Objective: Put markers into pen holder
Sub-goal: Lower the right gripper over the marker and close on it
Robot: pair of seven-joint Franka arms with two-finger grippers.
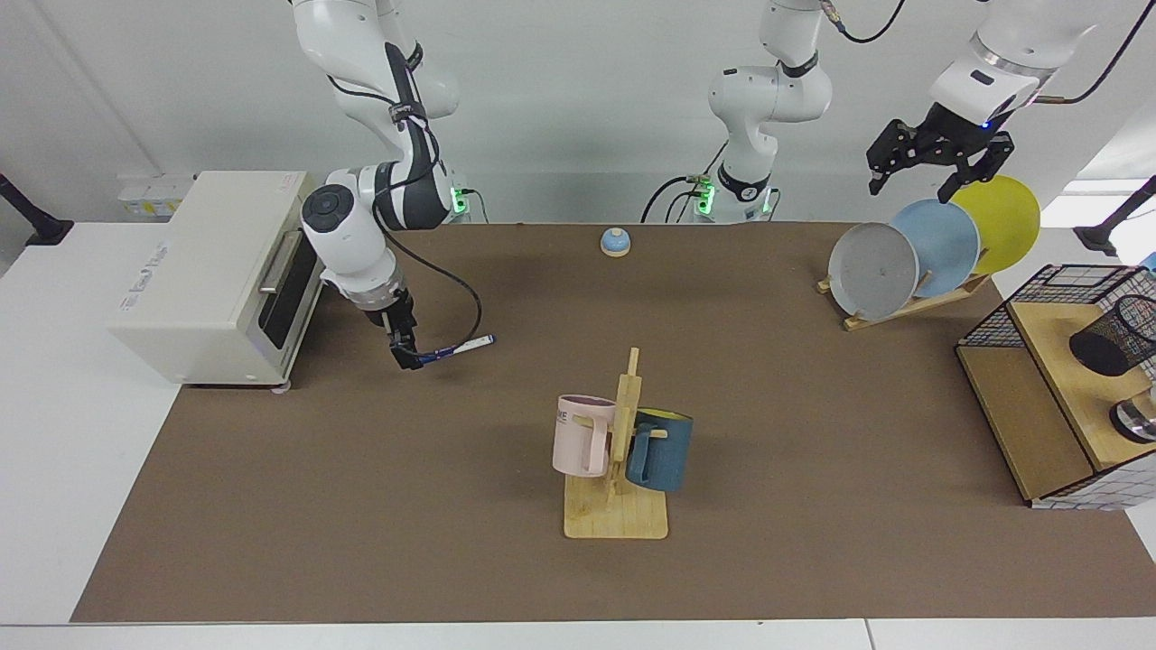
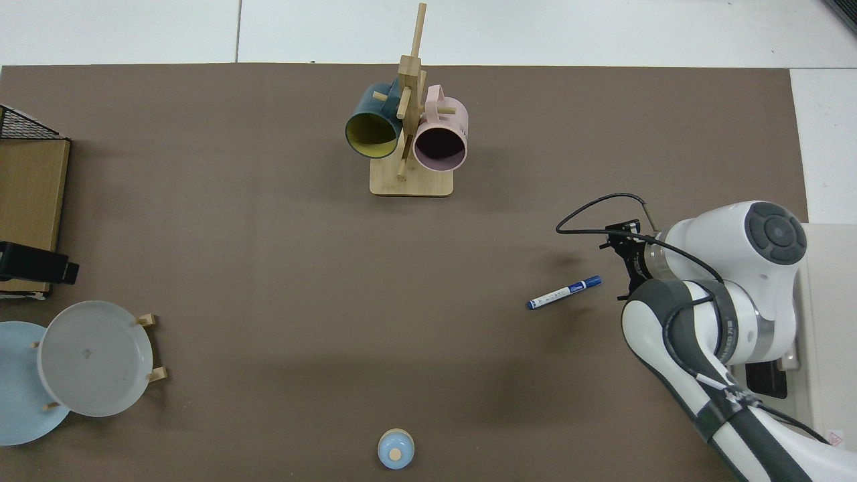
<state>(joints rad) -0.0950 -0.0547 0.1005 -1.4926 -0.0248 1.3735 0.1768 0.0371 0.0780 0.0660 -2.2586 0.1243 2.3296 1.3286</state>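
R gripper (image 1: 406, 354) low beside marker (image 1: 459, 348) cap end, marker flat on mat; grip state can't tell. L gripper (image 1: 935, 167) splayed wide above plates (image 1: 935, 246). Pen holder (image 1: 1109, 336) on shelf, well apart.

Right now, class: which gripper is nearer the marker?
Right. The right gripper sits by the marker at its capped end; the left gripper hangs far away, above the plates.

I'm seeing a toaster oven (image 1: 212, 275) sitting at left, a mug rack (image 1: 617, 469) standing at centre, plates (image 1: 935, 248) leaning upper right.
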